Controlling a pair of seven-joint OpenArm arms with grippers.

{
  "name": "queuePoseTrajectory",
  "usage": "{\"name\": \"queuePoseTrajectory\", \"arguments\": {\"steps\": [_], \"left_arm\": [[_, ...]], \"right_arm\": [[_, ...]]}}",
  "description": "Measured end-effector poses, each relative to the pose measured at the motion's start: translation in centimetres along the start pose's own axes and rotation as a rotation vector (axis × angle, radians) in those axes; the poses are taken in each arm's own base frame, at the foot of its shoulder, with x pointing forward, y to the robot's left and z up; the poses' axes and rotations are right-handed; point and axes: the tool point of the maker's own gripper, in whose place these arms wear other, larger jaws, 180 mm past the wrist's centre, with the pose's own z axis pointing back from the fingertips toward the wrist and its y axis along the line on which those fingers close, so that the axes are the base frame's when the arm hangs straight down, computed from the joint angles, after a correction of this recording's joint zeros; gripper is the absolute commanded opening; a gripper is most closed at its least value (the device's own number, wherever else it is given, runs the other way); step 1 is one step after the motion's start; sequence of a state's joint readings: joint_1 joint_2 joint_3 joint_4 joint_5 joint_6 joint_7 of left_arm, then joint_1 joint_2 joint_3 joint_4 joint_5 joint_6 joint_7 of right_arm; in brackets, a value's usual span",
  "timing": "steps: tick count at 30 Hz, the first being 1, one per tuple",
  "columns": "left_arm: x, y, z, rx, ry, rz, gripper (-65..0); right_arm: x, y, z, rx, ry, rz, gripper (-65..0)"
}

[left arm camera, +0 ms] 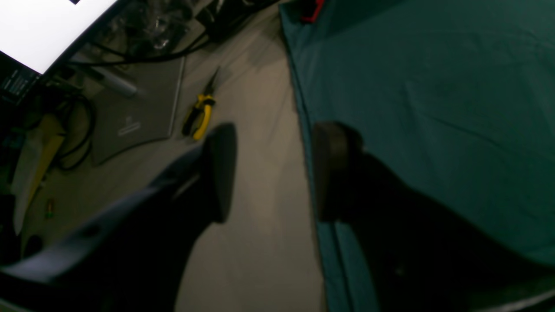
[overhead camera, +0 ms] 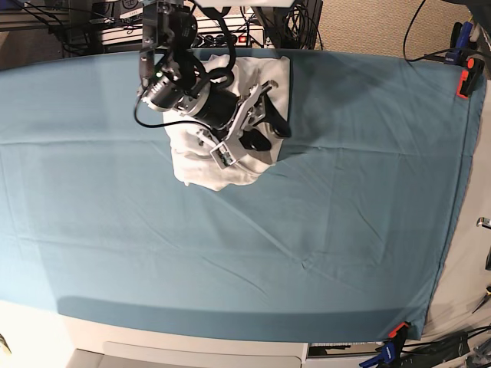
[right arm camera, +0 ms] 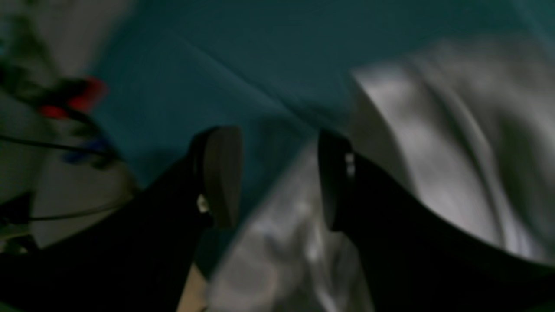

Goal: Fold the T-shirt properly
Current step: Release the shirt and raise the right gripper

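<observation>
The teal cloth point(overhead camera: 322, 230) covers most of the table, and the T-shirt point(overhead camera: 201, 170) lies bunched in a rumpled white heap near its far edge. The right gripper point(overhead camera: 261, 126) hangs over that heap — jaws apart, nothing between them, white fabric just below. The left gripper point(left arm camera: 273, 173) is off at the cloth's edge, also spread and empty. The shirt looks light, limp and prone to sagging — it will not keep a shape once lifted. A hemmed edge or the shoulder seams seem the surest places to pinch.
</observation>
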State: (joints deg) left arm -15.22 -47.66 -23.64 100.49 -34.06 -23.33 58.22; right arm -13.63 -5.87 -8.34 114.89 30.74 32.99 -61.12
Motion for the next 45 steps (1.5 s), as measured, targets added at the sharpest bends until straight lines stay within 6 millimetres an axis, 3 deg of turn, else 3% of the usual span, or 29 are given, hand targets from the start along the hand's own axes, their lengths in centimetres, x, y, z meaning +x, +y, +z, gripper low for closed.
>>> {"name": "queuePoseTrajectory", "arguments": {"steps": [6,9,11,13,16,19,21,24,32,37,41,45], "left_arm": [[0.0,0.0,0.0,0.000,0.001,-0.001,-37.0],[0.1,-0.7,0.0,-0.037,-0.003,0.022,-49.4],[0.5,-2.0,0.1,-0.109,-0.027,0.048,-58.9],[0.6,-3.6,0.3,-0.194,-0.042,0.051,-64.1],[0.3,-5.8,0.6,-0.303,-0.053,0.070,-65.0],[-0.9,-8.2,0.5,-0.388,-0.038,0.111,-65.0],[-2.3,-10.5,0.6,-0.464,-0.017,0.163,-65.0],[-4.7,-15.3,1.5,-0.637,0.012,0.216,-65.0],[-8.6,-26.5,5.6,-1.053,0.112,0.305,-65.0],[-10.0,-31.9,8.1,-1.255,0.167,0.204,-65.0],[-9.0,-36.0,10.1,-1.377,0.138,0.189,-65.0],[-8.4,-38.7,11.5,-1.460,0.126,0.188,-65.0]], "right_arm": [[2.9,2.9,1.5,0.103,-0.090,0.113,-36.2],[4.3,3.1,2.6,0.069,-0.118,0.184,-36.2],[5.1,2.5,3.4,-0.002,-0.119,0.250,-36.3],[5.5,1.5,4.0,-0.090,-0.108,0.308,-37.8],[5.9,-0.9,4.8,-0.239,-0.098,0.313,-45.1],[6.1,-3.5,5.8,-0.374,-0.109,0.239,-57.4],[6.0,-5.6,7.1,-0.464,-0.116,0.176,-64.7],[5.8,-8.3,9.1,-0.563,-0.136,0.097,-65.0],[5.6,-11.6,14.0,-0.621,-0.248,-0.052,-65.0],[5.3,-12.4,16.6,-0.624,-0.287,-0.070,-65.0],[4.9,-13.0,18.4,-0.643,-0.304,-0.071,-65.0],[3.8,-13.7,18.3,-0.627,-0.285,-0.108,-65.0]]}}
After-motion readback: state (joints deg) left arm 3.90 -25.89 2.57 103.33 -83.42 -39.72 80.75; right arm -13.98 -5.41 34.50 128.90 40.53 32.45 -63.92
